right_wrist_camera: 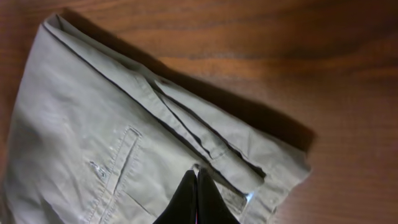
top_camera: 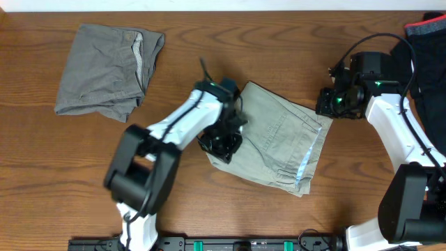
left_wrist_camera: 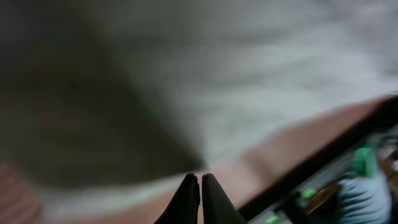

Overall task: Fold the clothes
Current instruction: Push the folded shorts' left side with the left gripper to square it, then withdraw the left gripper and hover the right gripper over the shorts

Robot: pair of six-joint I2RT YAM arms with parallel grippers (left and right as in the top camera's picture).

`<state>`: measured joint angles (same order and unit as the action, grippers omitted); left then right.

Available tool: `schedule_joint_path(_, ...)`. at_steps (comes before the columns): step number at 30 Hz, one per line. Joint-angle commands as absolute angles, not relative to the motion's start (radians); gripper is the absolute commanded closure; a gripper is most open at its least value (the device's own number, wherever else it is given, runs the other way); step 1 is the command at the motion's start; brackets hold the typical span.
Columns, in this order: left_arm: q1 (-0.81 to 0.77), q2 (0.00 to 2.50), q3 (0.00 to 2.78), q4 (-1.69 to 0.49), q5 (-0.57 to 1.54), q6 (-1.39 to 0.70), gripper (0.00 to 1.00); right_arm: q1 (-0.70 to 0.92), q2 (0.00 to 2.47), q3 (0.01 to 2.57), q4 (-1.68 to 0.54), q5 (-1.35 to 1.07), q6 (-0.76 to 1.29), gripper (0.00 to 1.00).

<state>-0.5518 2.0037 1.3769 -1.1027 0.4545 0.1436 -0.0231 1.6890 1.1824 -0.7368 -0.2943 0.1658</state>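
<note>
Trousers (top_camera: 279,143) lie folded diagonally between the arms. Left gripper (top_camera: 221,143), pinched shut on nothing, is over their left edge; right gripper (top_camera: 326,104), shut too, sits at the waistband corner.

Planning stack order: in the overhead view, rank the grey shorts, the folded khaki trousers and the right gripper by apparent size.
1. The khaki trousers and grey shorts: about alike, too close to rank; the left gripper covers part of the trousers.
2. The right gripper: clearly smallest.
</note>
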Motion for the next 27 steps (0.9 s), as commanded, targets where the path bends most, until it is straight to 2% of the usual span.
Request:
schedule_joint_path(1, -0.553, 2.083, 1.373, -1.095, 0.339, 0.164, 0.94, -0.027, 1.691, 1.183, -0.748, -0.292, 0.193, 0.99)
schedule_joint_path(9, -0.438, 2.143, 1.418, -1.005, 0.06, -0.002, 0.94, -0.027, 1.691, 1.183, -0.754, -0.292, 0.193, 0.99)
schedule_joint_path(17, -0.289, 2.143, 1.559, -0.911, 0.133, -0.002, 0.93, -0.025, 1.691, 1.183, -0.754, -0.293, 0.179, 0.99)
schedule_joint_path(19, -0.269, 2.142, 1.627, -0.968, 0.21, -0.002, 0.84, -0.025, 1.691, 1.183, -0.762, -0.296, 0.177, 0.99)
schedule_joint_path(20, -0.259, 2.141, 1.664, -1.008, 0.248, -0.002, 0.72, -0.025, 1.691, 1.183, -0.768, -0.295, 0.174, 0.99)
schedule_joint_path(21, -0.252, 2.141, 1.696, -1.045, 0.264, -0.002, 0.65, -0.025, 1.691, 1.183, -0.772, -0.296, 0.167, 0.99)
schedule_joint_path(24, -0.228, 2.141, 1.779, -1.178, 0.27, -0.02, 0.57, -0.025, 1.691, 1.183, -0.781, -0.304, 0.149, 0.98)
schedule_joint_path(27, -0.202, 2.139, 1.8, -1.299, 0.309, -0.097, 0.52, -0.025, 1.691, 1.183, -0.78, -0.39, 0.062, 0.9)
